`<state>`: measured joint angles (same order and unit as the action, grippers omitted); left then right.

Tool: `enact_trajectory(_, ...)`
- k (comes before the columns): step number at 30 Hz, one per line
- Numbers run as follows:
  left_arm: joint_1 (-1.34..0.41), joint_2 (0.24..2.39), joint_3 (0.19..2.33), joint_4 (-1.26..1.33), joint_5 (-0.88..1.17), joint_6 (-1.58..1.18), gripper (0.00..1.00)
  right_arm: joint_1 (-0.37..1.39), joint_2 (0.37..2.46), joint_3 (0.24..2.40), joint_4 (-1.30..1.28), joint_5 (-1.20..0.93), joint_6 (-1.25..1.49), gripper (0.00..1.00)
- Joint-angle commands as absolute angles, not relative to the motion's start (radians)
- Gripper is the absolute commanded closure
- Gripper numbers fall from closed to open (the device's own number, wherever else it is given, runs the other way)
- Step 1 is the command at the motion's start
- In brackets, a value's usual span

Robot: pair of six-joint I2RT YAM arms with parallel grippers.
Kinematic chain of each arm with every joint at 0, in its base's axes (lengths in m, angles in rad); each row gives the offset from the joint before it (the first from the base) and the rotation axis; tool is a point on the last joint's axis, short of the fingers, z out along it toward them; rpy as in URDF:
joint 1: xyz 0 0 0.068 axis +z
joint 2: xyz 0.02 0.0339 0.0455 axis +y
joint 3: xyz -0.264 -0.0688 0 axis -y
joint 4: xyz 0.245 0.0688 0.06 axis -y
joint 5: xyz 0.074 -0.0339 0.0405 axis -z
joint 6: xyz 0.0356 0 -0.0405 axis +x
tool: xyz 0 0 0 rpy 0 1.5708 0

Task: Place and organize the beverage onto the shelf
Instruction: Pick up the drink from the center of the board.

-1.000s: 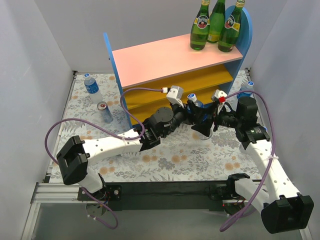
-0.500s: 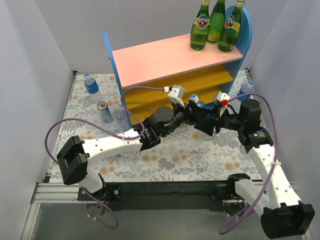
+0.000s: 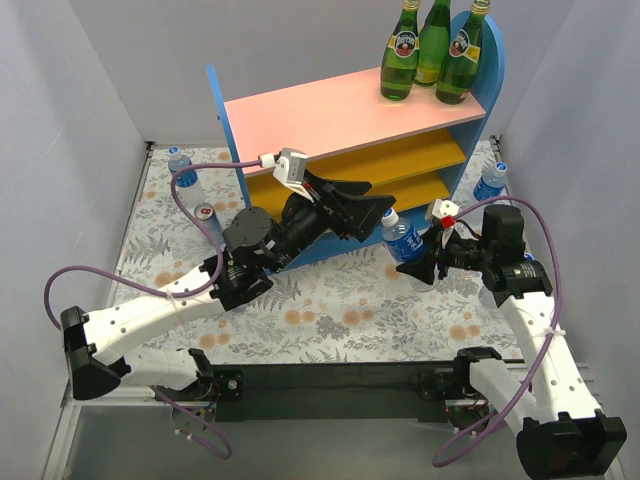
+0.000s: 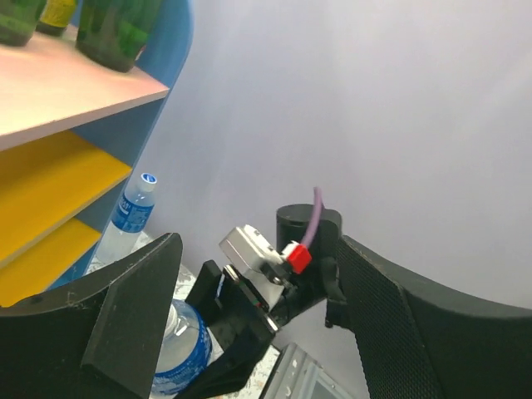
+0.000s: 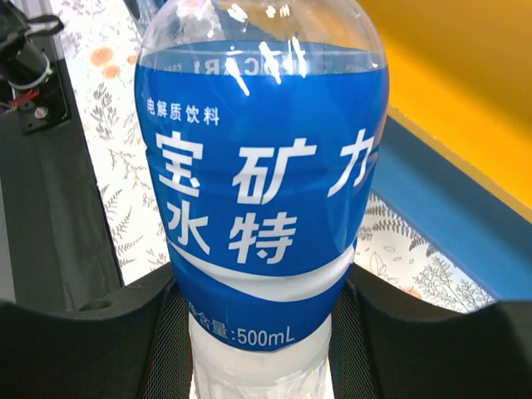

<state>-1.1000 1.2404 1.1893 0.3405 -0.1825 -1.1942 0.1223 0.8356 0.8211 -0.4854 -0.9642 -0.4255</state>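
Observation:
My right gripper (image 3: 415, 262) is shut on a clear plastic bottle with a blue label, held tilted just in front of the shelf (image 3: 320, 115). In the right wrist view the bottle (image 5: 262, 191) fills the gap between my fingers (image 5: 75, 341). My left gripper (image 3: 372, 205) is open and empty, raised to the left of that bottle. The left wrist view shows the held bottle (image 4: 179, 353) past my open fingers (image 4: 133, 316). Three green glass bottles (image 3: 435, 45) stand on the pink top board at the right.
Another blue-labelled bottle (image 3: 490, 180) stands by the shelf's right side, also in the left wrist view (image 4: 129, 220). A third bottle (image 3: 183, 170) and a silver-red can (image 3: 207, 215) stand left of the shelf. White walls close in both sides.
My left gripper has come off the bottle and pulled back up and to the left, open. My right gripper has closed on the bottle and shifted slightly right.

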Motion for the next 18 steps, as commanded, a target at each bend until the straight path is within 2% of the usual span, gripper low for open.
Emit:
enact_trajectory(1, -1.101, 1.194, 1.187, 0.244, -0.094, -1.135, 0.26, 0.120, 0.836, 0.932, -0.506, -0.979, -0.512, 0.99)
enact_trajectory(4, -1.101, 1.132, 1.134, 0.191, -0.014, -1.053, 0.26, 0.120, 0.862, 1.041, -0.574, -0.933, -0.554, 0.99)
enact_trajectory(8, -1.101, 1.046, 1.004, 0.155, 0.214, -0.940, 0.27, 0.118, 0.920, 1.231, -0.681, -0.926, -0.620, 0.99)
enact_trajectory(13, -1.101, 0.925, 0.803, 0.188, 0.242, -0.913, 0.28, 0.120, 1.058, 1.557, -0.752, -0.998, -0.578, 0.99)
enact_trajectory(18, -1.101, 0.862, 0.663, 0.238, 0.210, -0.928, 0.29, 0.135, 1.256, 1.860, -0.707, -1.086, -0.381, 0.99)
